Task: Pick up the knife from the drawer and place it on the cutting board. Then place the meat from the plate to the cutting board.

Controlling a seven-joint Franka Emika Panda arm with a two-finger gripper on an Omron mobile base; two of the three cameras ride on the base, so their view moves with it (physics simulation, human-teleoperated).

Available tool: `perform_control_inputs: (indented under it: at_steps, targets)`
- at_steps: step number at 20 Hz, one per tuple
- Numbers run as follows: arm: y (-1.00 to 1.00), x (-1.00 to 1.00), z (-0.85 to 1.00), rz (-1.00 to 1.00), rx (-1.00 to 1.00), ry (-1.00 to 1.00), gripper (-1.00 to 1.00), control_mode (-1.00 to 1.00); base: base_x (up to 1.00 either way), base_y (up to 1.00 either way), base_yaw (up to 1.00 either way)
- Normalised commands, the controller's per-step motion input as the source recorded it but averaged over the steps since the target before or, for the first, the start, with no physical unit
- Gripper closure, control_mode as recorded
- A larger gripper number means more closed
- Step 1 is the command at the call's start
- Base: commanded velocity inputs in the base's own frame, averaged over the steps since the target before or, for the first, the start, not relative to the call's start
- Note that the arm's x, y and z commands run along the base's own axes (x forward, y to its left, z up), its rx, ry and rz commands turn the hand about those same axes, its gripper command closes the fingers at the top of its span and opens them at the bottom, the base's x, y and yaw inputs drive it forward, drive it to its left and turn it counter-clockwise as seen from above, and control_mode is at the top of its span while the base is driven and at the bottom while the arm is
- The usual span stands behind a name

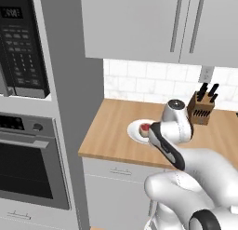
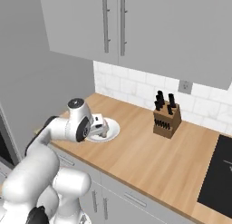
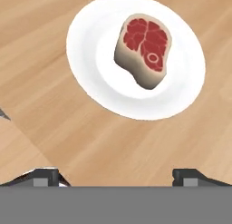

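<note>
a white plate (image 3: 97,89) sits on a wooden counter (image 3: 41,96) with a raw red steak (image 3: 144,50) resting on it. the gripper (image 3: 117,177) hangs above the plate, fingers spread wide apart, holding nothing. a knife block (image 2: 166,119) stands further along the counter.

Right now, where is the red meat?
The meat lies on the white plate on the wooden counter, just ahead of the open gripper, left of the knife block.

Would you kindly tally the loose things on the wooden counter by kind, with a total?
Plate: 1
Meat, lying on the plate: 1
Knife block, with black-handled knives: 1
Total: 3
</note>
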Motion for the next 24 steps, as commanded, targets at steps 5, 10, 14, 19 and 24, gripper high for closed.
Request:
perform_control_inputs:
  at_steps: [5, 10, 14, 19, 24]
  targets:
    - [-0.05, 0.70, 0.00, 0.00, 0.01, 0.23, -1.00, -1.00, 0.00, 0.00, 0.00]
    - [0.00, 0.40, -0.11, 0.00, 0.00, 0.15, -1.00, -1.00, 0.00, 0.00, 0.00]
    - [-0.10, 0.20, -0.39, 0.01, 0.00, 0.06, -1.00, -1.00, 0.00, 0.00, 0.00]
    - [-0.03, 0.22, -0.44, 0.02, 0.02, 0.01, -1.00, -1.00, 0.00, 0.00, 0.00]
    - [0.00, 0.41, -0.19, 0.01, 0.05, 0.00, -1.00, -1.00, 0.00, 0.00, 0.00]
